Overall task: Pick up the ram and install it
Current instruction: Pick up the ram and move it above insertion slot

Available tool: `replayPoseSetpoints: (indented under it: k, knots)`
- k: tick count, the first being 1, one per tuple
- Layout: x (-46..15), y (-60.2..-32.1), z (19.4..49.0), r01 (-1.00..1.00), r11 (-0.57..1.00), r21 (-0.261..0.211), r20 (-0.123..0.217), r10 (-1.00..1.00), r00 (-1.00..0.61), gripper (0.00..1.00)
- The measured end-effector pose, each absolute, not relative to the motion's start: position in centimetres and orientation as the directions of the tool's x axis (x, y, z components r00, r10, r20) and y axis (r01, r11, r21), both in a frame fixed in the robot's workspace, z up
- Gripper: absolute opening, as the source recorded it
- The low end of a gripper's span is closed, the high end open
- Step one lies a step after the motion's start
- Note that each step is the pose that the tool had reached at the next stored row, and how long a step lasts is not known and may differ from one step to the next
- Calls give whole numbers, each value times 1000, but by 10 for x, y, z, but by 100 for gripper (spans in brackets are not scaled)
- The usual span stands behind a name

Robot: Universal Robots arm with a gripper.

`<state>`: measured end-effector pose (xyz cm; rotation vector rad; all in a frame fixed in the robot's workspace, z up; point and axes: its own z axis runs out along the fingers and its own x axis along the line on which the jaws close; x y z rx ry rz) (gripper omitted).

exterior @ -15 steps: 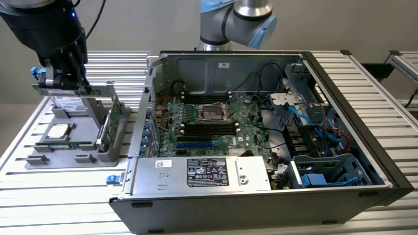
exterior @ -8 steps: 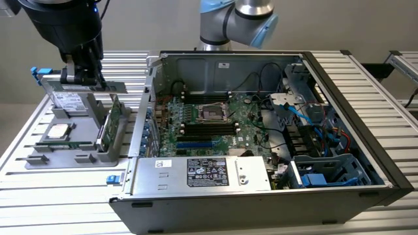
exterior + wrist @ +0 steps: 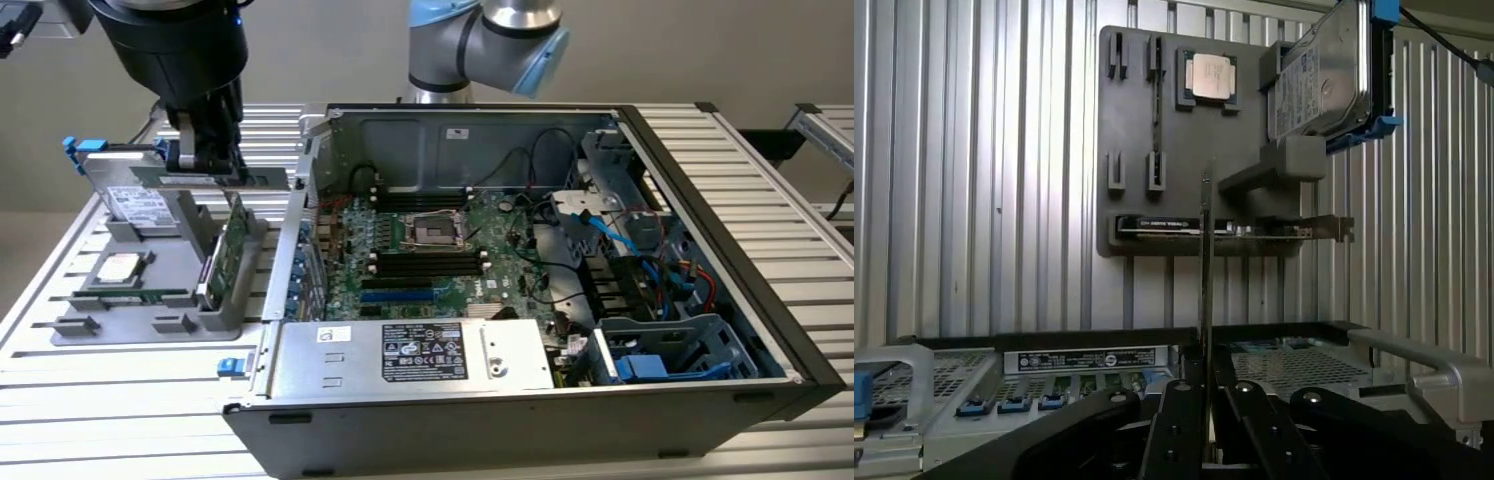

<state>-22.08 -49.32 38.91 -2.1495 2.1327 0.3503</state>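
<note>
Jaws narrow, clamped on the ram [image 3: 1206, 270]; we see it edge-on, running out from the gripper [image 3: 1206, 400]. In the exterior view the gripper [image 3: 203, 150] hangs above the grey parts holder [image 3: 134, 325] on the counter [image 3: 107, 400]. The ram [image 3: 260, 182] is lifted clear of the holder and sticks out toward the open PC case [image 3: 534, 440].

Risks as we judge them:
- It's a thin-edge grip, so the stick could pivot or slip.
- The free end could clip the case wall [image 3: 298, 200] or the expansion card [image 3: 235, 235] just below.
- Any tilt would miss the memory slots [image 3: 427, 262] and strain the board.
</note>
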Motion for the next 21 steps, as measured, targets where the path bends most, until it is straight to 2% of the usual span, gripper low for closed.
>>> replayPoseSetpoints:
  k: [5, 21]
  knots:
    - [-215, -493, 388, -996, -32, 78, -227, -974, 14, 14]
    - [-161, -493, 388, -996, -55, 75, -235, -971, 36, 14]
